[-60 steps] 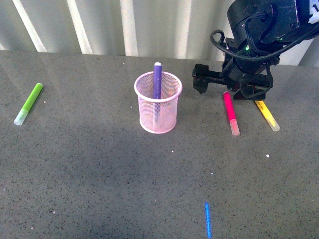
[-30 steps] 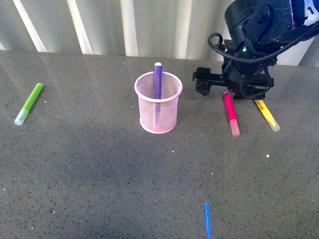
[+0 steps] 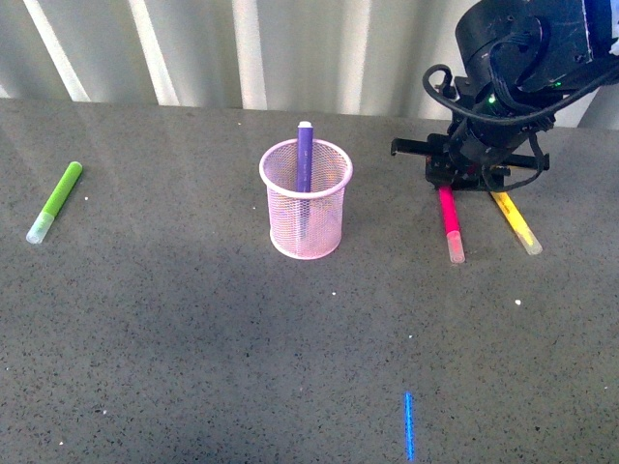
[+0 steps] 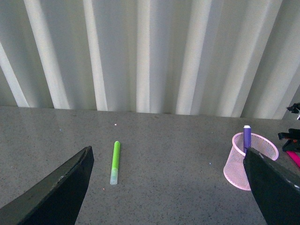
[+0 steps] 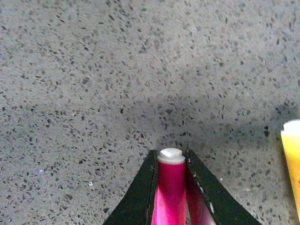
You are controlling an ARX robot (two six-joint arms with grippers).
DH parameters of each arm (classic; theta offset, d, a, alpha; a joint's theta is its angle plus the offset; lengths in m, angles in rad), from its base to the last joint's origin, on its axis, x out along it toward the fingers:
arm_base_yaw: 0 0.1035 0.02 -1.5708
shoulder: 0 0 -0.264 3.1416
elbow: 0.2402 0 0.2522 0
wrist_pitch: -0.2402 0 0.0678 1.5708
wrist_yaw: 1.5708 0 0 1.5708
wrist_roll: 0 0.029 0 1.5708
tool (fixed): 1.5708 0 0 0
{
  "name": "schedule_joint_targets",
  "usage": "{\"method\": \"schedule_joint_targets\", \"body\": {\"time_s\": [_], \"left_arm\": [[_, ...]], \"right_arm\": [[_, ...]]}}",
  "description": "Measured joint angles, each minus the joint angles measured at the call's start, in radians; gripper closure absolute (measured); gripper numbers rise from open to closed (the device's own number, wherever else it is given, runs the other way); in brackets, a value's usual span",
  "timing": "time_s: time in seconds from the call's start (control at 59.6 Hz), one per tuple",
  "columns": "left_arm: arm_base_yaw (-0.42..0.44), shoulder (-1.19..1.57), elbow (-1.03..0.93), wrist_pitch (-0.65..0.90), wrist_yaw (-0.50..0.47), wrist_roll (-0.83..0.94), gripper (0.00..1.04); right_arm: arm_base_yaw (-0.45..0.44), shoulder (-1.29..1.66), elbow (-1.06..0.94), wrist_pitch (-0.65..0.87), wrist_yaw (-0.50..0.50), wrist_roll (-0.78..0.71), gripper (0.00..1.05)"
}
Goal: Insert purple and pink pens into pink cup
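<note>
**Right pincer astride the pink pen**

Nearest on the speckled worktop (image 3: 193, 338), a thin blue streak (image 3: 408, 425). Further back, the pink pen (image 3: 451, 227): lies flat with its clear cap toward the camera, well apart from the pink cup (image 3: 319, 227) and just beside the yellow marker (image 3: 517, 222). Purple pen (image 3: 305, 155): stands nearly upright inside the cup, tip above the rim. Green marker (image 3: 56, 200): lies far off to the left.

Right pincer (image 5: 171, 151): straddles the pink pen's far end, fingers close along both sides; cannot tell whether clamped. Half a second ago sat further left, its body jutting toward the cup; now turned and centred over the pen. Pens, markers and cup unmoved.

Left pincer (image 4: 167, 150): gapes wide, holds nothing.

High on the right arm, a white label (image 3: 602, 21), too cropped to read. Behind everything, a ribbed wall (image 3: 290, 48).
</note>
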Motion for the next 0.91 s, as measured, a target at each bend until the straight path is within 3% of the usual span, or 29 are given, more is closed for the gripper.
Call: {"method": "schedule_joint_targets", "body": {"time_s": [0.218,0.52,0.788,0.905], "left_arm": [[0.000,0.000,0.000,0.000,0.000,0.000,0.07],[0.000,0.000,0.000,0.000,0.000,0.000,0.07],[0.000,0.000,0.000,0.000,0.000,0.000,0.07],[0.000,0.000,0.000,0.000,0.000,0.000,0.07]], "right_arm": [[0.000,-0.032,-0.103,0.189,-0.113,-0.103,0.93],[0.039,-0.136,-0.223,0.426,-0.174,-0.230,0.93],[0.082,-0.269,-0.242,0.472,-0.213,-0.223,0.93],[0.111,-0.313,-0.301,0.584,-0.221,-0.232,0.93]]}}
